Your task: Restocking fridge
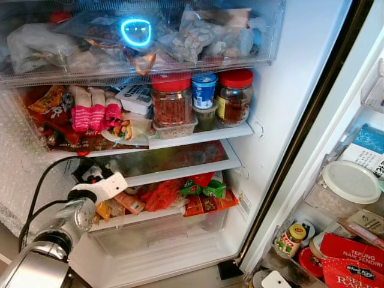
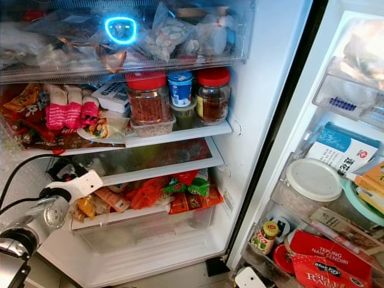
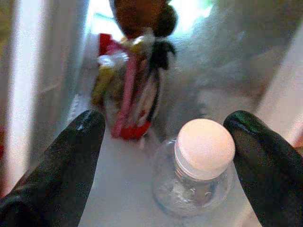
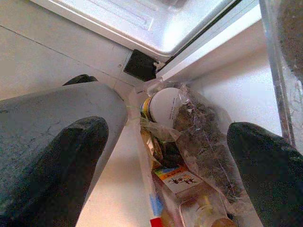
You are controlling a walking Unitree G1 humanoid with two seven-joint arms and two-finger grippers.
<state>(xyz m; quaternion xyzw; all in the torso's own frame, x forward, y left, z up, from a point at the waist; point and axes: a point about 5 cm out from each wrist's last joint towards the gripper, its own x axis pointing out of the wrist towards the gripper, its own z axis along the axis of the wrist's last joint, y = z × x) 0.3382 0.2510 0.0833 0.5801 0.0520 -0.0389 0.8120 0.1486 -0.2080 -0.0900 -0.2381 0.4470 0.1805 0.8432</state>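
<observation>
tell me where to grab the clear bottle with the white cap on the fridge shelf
Grip the clear bottle around its neck, just under the white cap. It seems to stand upright between the open fingers of the left gripper, so close in from both sides.

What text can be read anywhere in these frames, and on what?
"TEPUNG" over a partly legible line, about "NAIS SENDIRI": red packet in the door bin.
"RA...", cut off: same packet's lower edge.
Blue and white carton in the door: print too small.
Blue cup, red-lidded jars, small yellow-lidded jar: labels unreadable.
</observation>
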